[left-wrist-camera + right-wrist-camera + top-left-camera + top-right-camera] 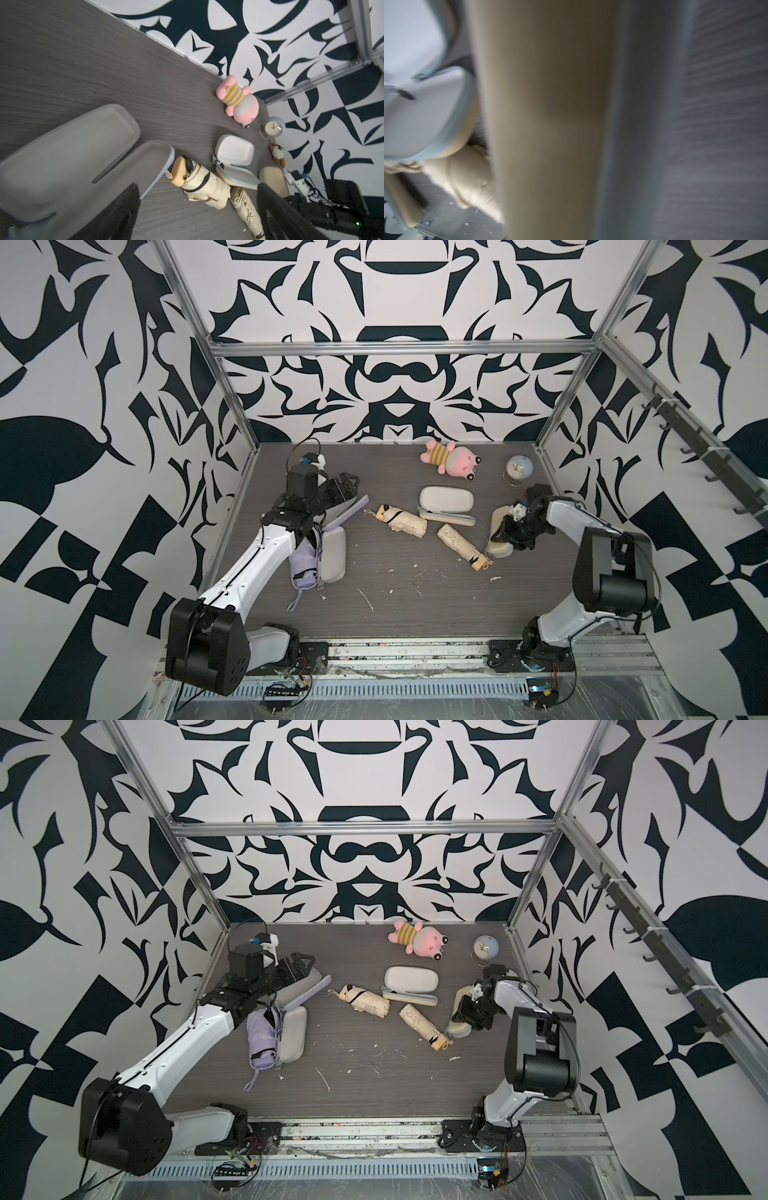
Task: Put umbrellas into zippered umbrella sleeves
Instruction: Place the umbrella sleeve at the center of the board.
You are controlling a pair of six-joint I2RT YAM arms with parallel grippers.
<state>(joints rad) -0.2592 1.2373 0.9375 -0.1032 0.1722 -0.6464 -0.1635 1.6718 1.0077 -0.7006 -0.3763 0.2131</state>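
Note:
A lavender umbrella [305, 560] lies at the left, beside a pale grey sleeve half [334, 553]. Just behind it the lavender-edged sleeve [353, 510] lies spread open, its grey lining [72, 145] showing. My left gripper [345, 485] hovers over that sleeve, open, with nothing between its fingers [116, 214]. Two cream umbrellas [401, 521] [461, 546] lie in the middle. An open beige sleeve [446, 499] sits behind them. At the right, my right gripper [505, 531] is shut on a beige sleeve [498, 549] tipped on edge; that sleeve [546, 124] fills the right wrist view, blurred.
A pink plush toy [451, 458] and a small round clock [518, 469] stand near the back wall. A small brown-and-white plush [277, 153] lies by the right wall. White scraps dot the grey tabletop [395, 585]. Metal frame posts edge the table.

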